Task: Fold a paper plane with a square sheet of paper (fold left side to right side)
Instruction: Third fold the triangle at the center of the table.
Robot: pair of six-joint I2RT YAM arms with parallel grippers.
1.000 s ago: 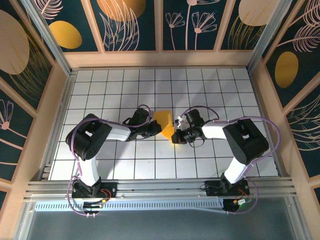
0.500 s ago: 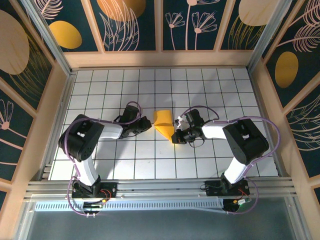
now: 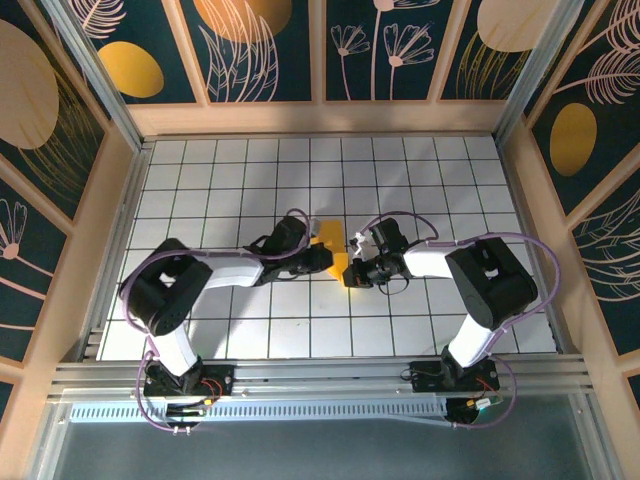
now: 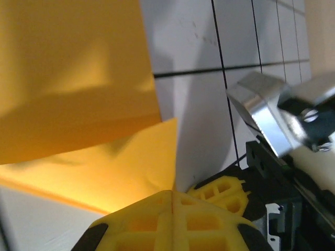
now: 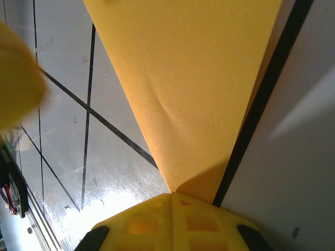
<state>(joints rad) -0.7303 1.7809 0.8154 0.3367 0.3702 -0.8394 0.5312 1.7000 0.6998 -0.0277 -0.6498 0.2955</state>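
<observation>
White grid tiles cover the surface, and dark floral panels close it on three sides. Near the centre of the top view lies the sheet of paper. It is not a flat square but a wedge that narrows to a point toward the lower part of the frame.

The left tool sits over the paper's left edge. In the left wrist view its yellow fingers are together, and a raised flap of paper meets their tips. The right tool also has its fingers together, exactly at the paper's point. Whether it pinches the point or only presses it down, we cannot tell.

We judge that the first folds are made. The narrow dart is not yet finished, so several folds remain.
</observation>
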